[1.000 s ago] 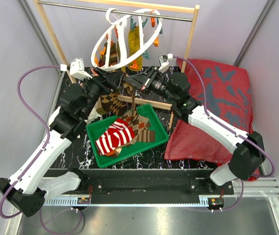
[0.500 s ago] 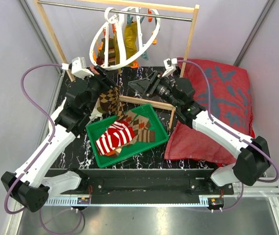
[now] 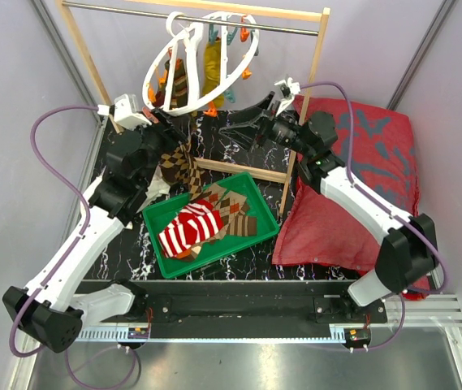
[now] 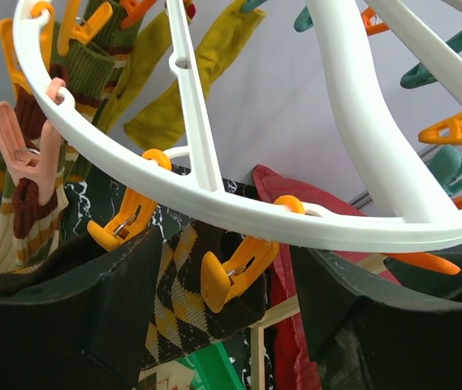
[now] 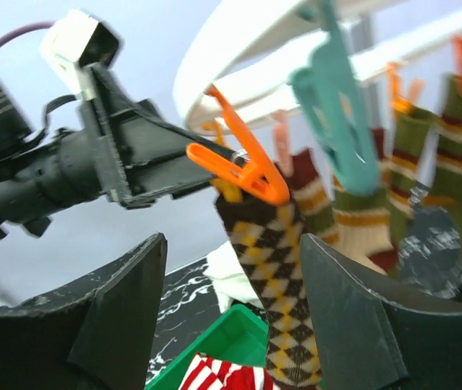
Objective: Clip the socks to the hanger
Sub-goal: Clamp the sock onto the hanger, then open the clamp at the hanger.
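Note:
The white ring hanger (image 3: 202, 61) hangs tilted from the rod, with several socks clipped on, among them an olive-yellow one (image 3: 212, 61). A brown-and-yellow argyle sock (image 3: 183, 162) hangs from an orange clip (image 4: 235, 272) on the ring (image 4: 214, 203). My left gripper (image 3: 174, 130) is open; its fingers stand on either side of that clip and sock top (image 4: 186, 284) without touching. My right gripper (image 3: 243, 123) is open too and empty. It faces the same sock (image 5: 283, 276) and clip (image 5: 243, 175) from the right. More socks, one red-and-white striped (image 3: 190, 227), lie in the green tray (image 3: 159, 244).
A wooden rack frame (image 3: 312, 73) with a metal rod (image 3: 133, 10) carries the hanger. A big red cushion (image 3: 360, 179) lies to the right of the tray. A white cloth (image 5: 235, 272) lies on the black marbled table behind the tray.
My right gripper has opened and drawn back to the right, away from the clip. The argyle sock now hangs from the clip. The hanger has swung left; my left gripper has narrowed slightly.

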`<act>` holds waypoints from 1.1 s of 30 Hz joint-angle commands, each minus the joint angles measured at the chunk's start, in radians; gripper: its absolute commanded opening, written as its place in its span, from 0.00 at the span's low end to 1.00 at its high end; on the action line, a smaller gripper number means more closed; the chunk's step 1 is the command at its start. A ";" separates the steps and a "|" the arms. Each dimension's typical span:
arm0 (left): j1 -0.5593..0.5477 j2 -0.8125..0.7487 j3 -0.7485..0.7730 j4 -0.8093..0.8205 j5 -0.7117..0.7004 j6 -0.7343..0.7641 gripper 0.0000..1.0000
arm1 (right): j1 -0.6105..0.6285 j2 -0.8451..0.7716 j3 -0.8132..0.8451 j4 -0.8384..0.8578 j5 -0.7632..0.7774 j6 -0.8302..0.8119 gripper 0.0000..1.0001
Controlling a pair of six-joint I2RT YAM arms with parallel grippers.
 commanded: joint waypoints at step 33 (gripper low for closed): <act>0.007 -0.066 0.025 -0.016 -0.036 0.056 0.66 | 0.039 0.295 0.332 0.296 -0.287 0.167 0.31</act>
